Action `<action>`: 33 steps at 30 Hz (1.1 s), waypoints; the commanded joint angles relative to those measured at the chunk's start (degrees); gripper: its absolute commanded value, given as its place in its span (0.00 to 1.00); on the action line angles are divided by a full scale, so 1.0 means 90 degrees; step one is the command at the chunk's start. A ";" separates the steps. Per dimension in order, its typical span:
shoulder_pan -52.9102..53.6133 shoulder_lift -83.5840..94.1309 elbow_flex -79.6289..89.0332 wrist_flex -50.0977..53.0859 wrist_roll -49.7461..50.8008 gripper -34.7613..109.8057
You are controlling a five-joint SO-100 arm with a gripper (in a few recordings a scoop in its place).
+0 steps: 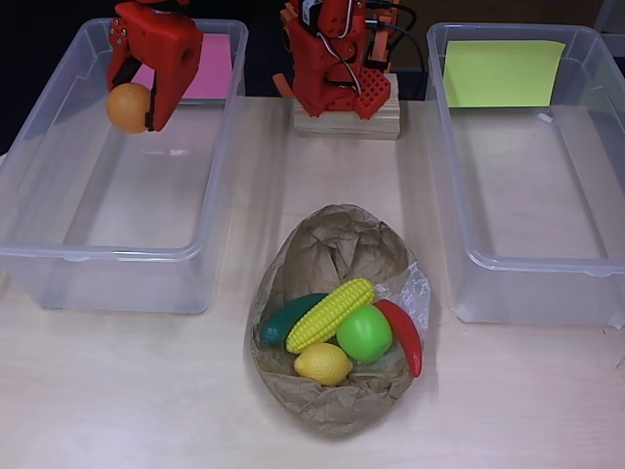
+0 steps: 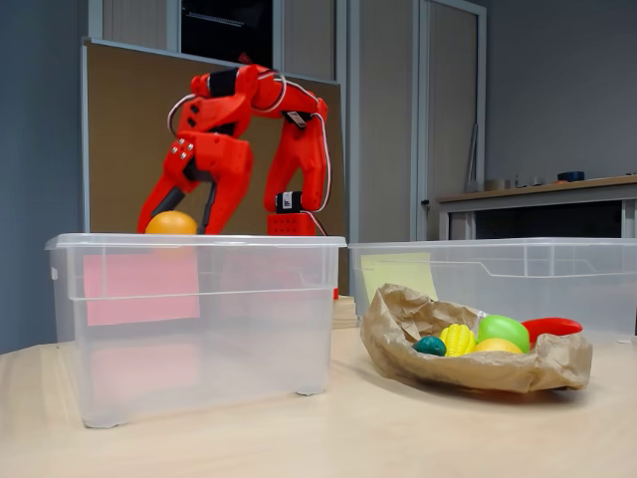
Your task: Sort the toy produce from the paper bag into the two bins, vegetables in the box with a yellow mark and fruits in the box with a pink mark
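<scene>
Above the left bin [image 1: 59, 195], the one with the pink sheet [image 1: 210, 66] at its far end, the red gripper [image 1: 137, 107] pinches an orange [image 1: 128, 106] between its two fingers. From overhead the orange sits at the finger ends, one finger on its left, the other on its right. In the fixed view the gripper [image 2: 177, 221] hangs with its fingers pointing down, and the orange [image 2: 171, 223] shows just above the rim of that bin [image 2: 199, 299], not resting on the floor of it.

On the table [image 1: 127, 391] between the two bins lies an open paper bag [image 1: 332, 244]. Inside it are an ear of corn [image 1: 330, 315], a green fruit [image 1: 364, 333], a lemon [image 1: 322, 363], a red chili [image 1: 403, 335] and a dark green vegetable [image 1: 288, 318], all packed close together and touching. The corn lies across the dark green vegetable and leans on the green fruit.

To the right stands the second bin [image 1: 527, 274], with a yellow sheet [image 1: 503, 73] at its far end. The arm's base [image 1: 342, 68] sits on a wooden block [image 1: 347, 122] between the bins at the back.
</scene>
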 commanded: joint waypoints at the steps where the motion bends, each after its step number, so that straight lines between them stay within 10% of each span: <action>1: 0.0244 -0.0107 0.0322 -0.0488 0.0176 0.48; 21: 0.0225 -0.1416 0.0205 -0.1055 -0.0205 0.58; 33: -0.1729 -0.0225 -0.1631 0.0811 -0.1230 0.49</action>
